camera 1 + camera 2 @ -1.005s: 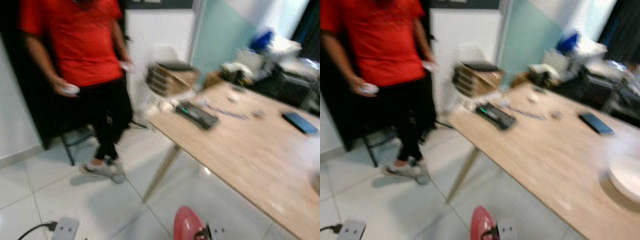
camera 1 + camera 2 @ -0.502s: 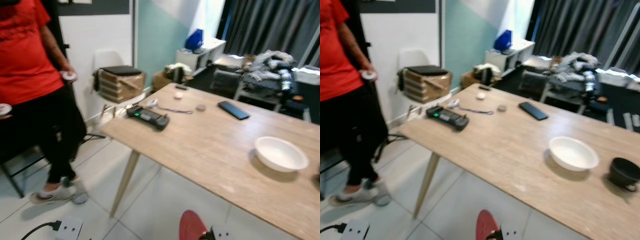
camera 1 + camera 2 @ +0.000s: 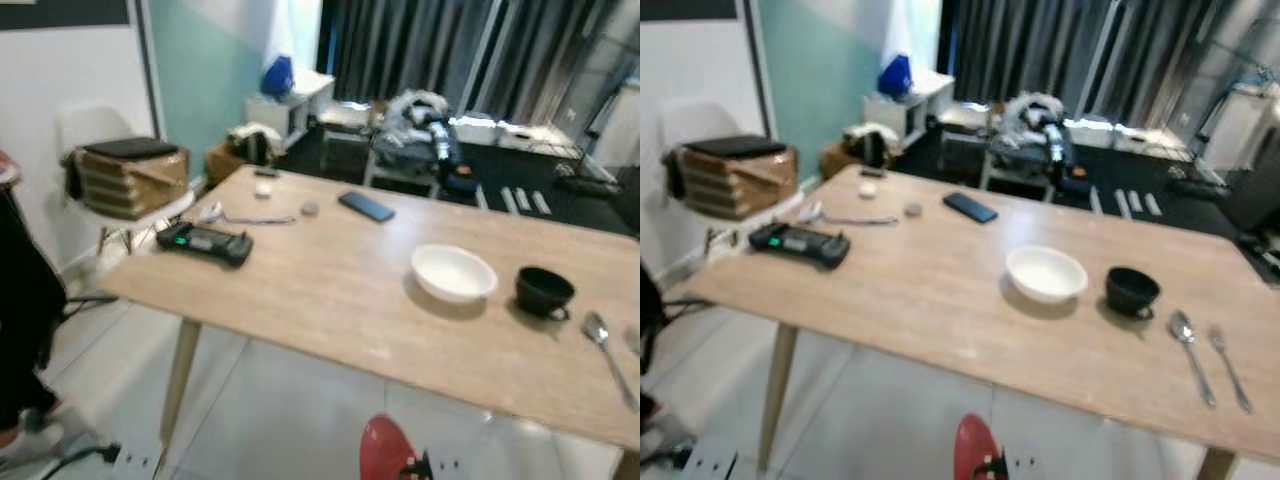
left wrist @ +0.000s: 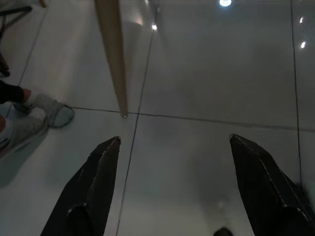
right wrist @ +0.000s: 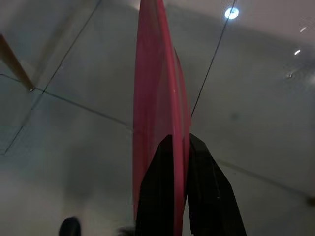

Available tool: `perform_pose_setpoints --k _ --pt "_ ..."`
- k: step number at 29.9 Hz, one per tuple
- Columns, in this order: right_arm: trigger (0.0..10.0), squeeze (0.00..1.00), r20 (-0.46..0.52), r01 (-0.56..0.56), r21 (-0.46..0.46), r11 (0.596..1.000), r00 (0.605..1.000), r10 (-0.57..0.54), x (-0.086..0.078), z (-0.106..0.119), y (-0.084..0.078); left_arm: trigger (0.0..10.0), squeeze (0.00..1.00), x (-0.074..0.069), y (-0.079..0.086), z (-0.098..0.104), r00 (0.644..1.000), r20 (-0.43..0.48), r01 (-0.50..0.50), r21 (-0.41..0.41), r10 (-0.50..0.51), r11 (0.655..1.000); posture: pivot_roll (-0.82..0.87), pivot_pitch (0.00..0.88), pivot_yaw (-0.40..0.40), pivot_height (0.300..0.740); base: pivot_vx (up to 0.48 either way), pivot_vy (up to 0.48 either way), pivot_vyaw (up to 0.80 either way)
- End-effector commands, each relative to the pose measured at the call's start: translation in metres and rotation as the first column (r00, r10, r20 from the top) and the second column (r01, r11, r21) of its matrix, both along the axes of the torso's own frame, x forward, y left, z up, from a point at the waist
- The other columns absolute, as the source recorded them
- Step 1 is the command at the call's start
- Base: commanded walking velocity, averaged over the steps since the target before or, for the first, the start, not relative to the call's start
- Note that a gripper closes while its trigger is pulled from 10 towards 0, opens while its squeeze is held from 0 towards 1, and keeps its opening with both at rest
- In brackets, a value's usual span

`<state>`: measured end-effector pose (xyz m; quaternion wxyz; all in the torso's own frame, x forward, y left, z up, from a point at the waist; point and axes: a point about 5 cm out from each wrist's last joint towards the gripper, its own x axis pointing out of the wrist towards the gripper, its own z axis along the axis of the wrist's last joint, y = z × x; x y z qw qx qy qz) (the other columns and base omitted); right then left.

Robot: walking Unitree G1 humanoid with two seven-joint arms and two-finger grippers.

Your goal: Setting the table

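The right gripper (image 5: 179,147) is pinching a red plate (image 5: 155,98) edge-on, one black finger on each face of it, and is hanging over the pale tiled floor (image 5: 256,123). In the head views the plate's red rim (image 3: 975,445) is showing low, just in front of the near edge of the wooden table (image 3: 930,290). The left gripper (image 4: 172,147) is hanging with its fingers spread wide and gripping nothing, pointing down at the floor beside one slanted table leg (image 4: 113,59); a person's grey shoe (image 4: 47,110) is resting near that leg.

On the table a white bowl (image 3: 1046,272) is sitting about mid-table, with a black cup (image 3: 1132,290) just beside it toward the right end, then a spoon (image 3: 1189,350) and a fork (image 3: 1230,365) lying side by side near the table's right edge. Toward the left end a black handheld device (image 3: 800,243) and a dark phone (image 3: 970,207) are lying well apart from the bowl. A broad strip of tabletop along the near edge, in front of the bowl, is lying bare.
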<state>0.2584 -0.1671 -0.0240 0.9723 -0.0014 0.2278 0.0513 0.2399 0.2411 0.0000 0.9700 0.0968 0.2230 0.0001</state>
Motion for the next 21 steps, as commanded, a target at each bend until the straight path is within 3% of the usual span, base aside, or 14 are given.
perform_pose_setpoints --k 1,21 --pt "10.0 0.00 -0.024 0.010 -0.013 1.000 1.000 -0.010 -0.0056 -0.0045 -0.0053 10.0 0.00 -0.0029 -0.0029 -0.0050 1.000 -0.024 0.010 -0.003 -0.010 1.000 0.07 0.073 0.035 0.740 0.000 0.000 -0.80" --pt "10.0 0.00 -0.029 0.013 -0.016 1.000 0.999 -0.013 -0.0067 -0.0054 -0.0063 10.0 0.00 -0.0045 -0.0026 -0.0062 1.000 -0.028 0.008 -0.003 -0.008 1.000 0.07 0.081 0.035 0.740 0.000 0.000 -0.80"
